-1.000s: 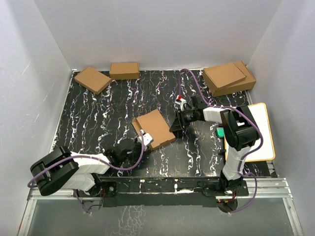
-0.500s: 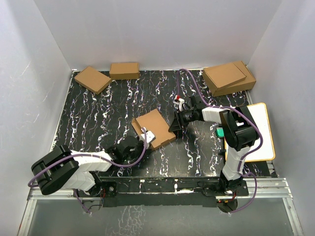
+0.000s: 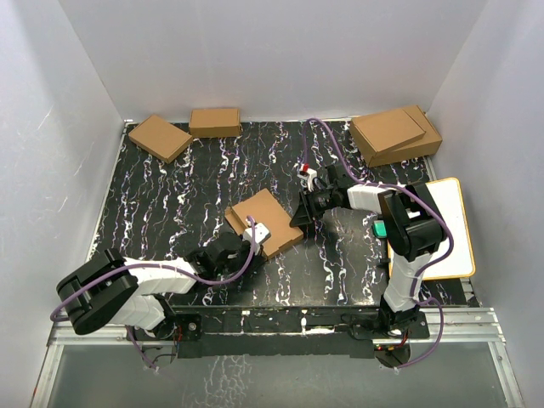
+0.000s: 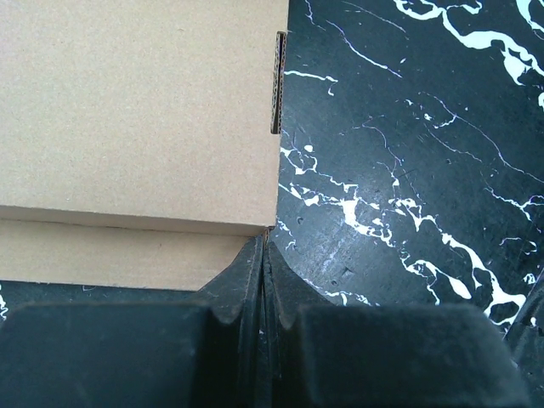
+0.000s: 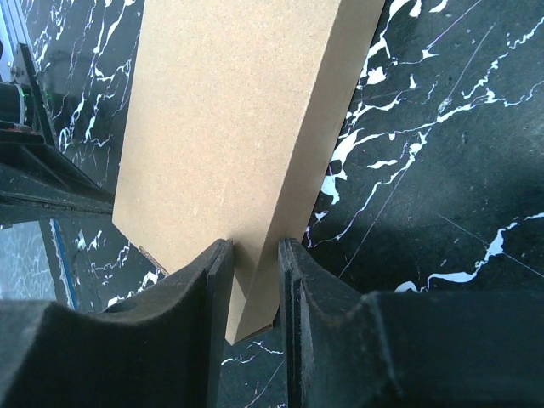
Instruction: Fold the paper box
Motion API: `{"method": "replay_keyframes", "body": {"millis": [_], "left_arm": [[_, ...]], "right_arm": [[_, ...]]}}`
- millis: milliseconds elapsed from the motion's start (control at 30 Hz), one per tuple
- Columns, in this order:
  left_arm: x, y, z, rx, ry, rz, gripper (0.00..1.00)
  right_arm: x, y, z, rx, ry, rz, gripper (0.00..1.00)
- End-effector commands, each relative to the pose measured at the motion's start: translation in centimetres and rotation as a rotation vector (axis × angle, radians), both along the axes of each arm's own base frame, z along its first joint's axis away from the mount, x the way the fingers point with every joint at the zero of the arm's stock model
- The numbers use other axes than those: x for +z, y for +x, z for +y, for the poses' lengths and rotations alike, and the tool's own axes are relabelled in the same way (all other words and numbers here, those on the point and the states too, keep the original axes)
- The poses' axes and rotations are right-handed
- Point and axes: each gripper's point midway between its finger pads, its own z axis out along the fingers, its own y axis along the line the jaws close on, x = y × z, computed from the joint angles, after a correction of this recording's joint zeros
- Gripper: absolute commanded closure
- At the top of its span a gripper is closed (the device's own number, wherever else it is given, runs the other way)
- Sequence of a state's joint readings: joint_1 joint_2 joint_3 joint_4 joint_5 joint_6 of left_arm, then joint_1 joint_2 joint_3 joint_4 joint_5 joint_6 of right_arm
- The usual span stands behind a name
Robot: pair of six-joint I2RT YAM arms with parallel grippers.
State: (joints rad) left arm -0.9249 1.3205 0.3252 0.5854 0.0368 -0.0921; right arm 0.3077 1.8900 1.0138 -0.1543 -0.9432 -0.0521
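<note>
On the black marbled table (image 3: 170, 195) the paper box (image 3: 263, 217) lies near the middle, flat and thin, already in its box form and turned at an angle to the table's edges. From above it looks almost square, so I cannot say with certainty which side is the longer one. It sits between the two arms, and I think the coming move depends on this. The right gripper (image 3: 299, 219) comes from the right side and holds the box's right edge. The left gripper (image 3: 252, 241) comes from the near left and meets the near corner. Both are at the box, and both have hold of it. The right one's jaws stand partly open with the cardboard edge between them, one finger (image 5: 212, 272) on each side. The left gripper is nearly shut and holds a thin cardboard edge. Its tips pinch the box's low front edge just at the corner. In the left wrist view the lid seems to sit a little back from a lower strip of cardboard, so the front is perhaps not fully seated. The front flap itself is hidden from every view. The box's underside and the far end of the right grip cannot be seen.
</note>
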Motion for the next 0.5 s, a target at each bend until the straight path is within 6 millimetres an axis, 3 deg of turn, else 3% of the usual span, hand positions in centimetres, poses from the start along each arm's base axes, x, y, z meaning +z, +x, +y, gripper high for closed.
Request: {"method": "replay_keyframes", "body": {"millis": [0, 467], "left_arm": [[4.35, 2.33, -1.87, 0.045, -0.121, -0.094, 1.00], [4.65, 2.73, -2.54, 0.055, -0.114, -0.064, 1.00]], "right_arm": [[-0.93, -2.35, 1.40, 0.073, -0.003, 0.060, 0.69], [-0.76, -2.68, 1.58, 0.092, 0.015, 0.070, 0.68]]}}
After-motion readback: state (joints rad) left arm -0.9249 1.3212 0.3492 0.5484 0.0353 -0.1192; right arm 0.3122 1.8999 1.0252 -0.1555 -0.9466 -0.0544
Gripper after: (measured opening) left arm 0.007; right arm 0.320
